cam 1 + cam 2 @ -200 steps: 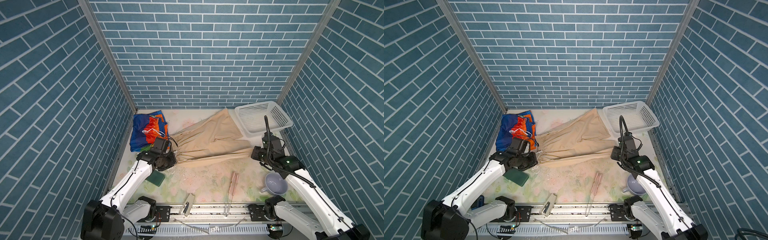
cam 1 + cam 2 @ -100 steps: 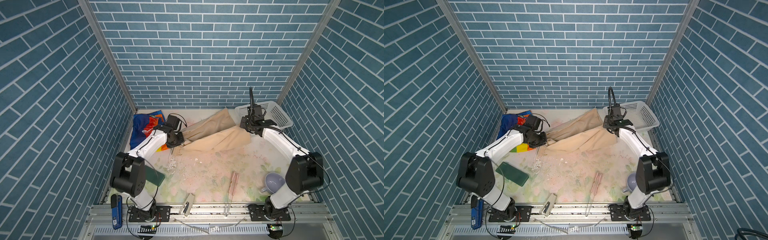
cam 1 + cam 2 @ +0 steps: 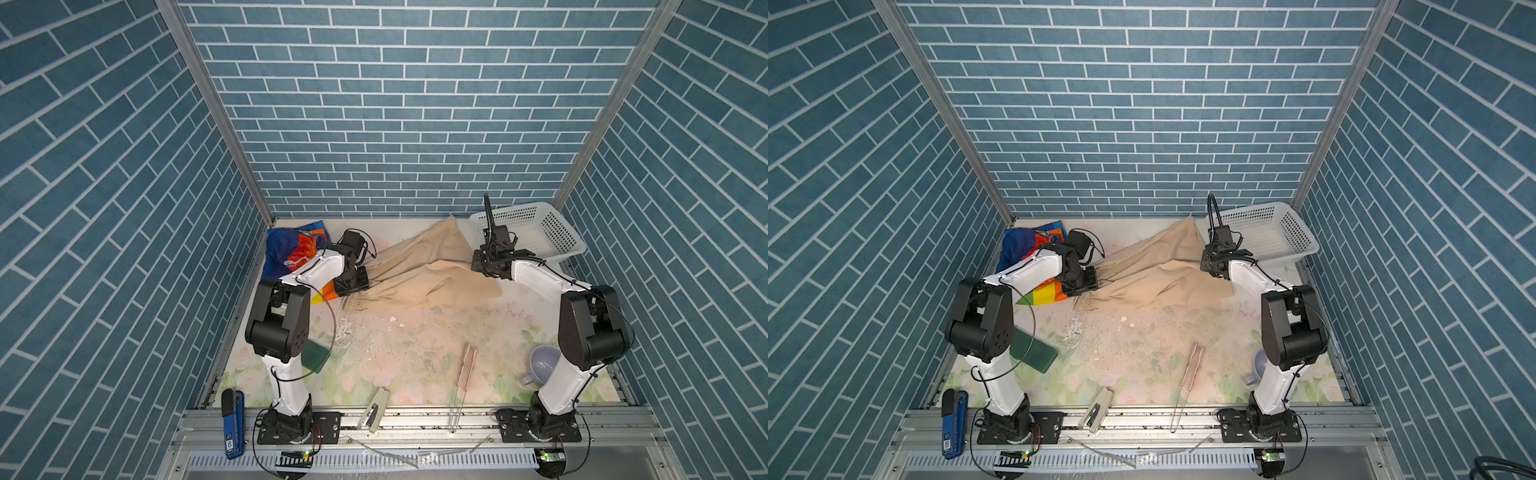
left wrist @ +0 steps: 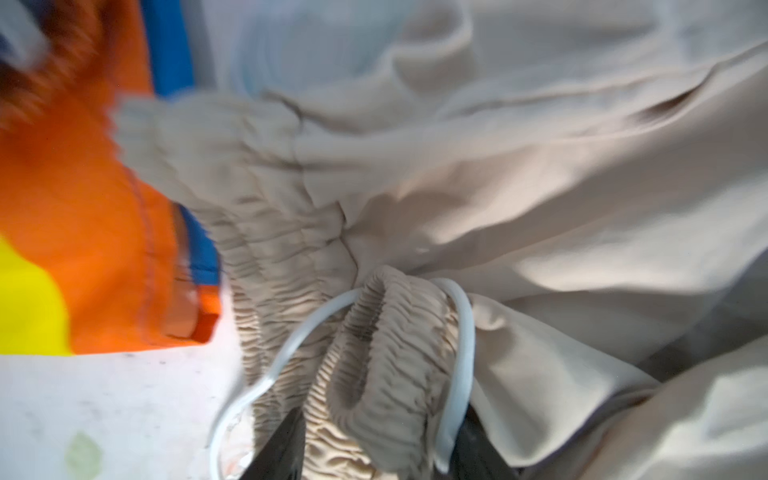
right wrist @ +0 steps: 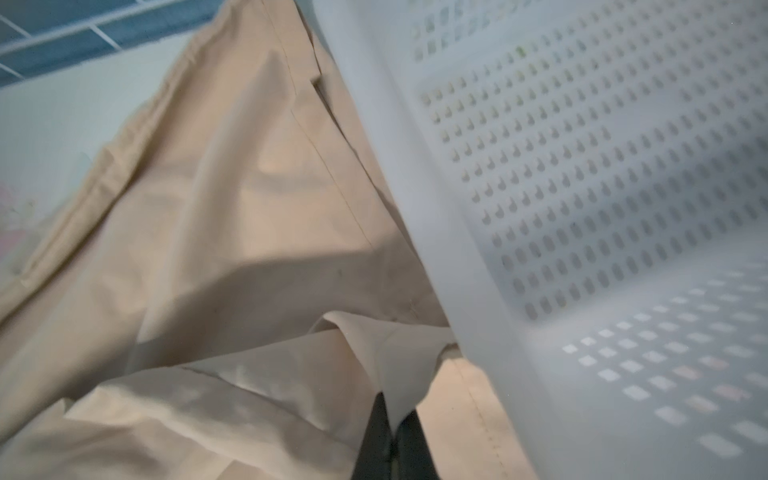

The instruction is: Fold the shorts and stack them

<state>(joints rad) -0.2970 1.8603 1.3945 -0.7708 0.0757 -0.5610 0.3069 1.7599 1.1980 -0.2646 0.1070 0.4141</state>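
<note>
Both arms are stretched far across the table; left jaws are held apart astride the gathered waistband of the rumpled beige shorts, right jaws clamped on their hem beside the basket

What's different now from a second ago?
Both grippers carried the near edge of the beige shorts toward the back, folding them over. The left gripper has opened, letting the waistband go; the right gripper stays shut on a corner beside the basket. Rainbow shorts and basket stayed put.
</note>
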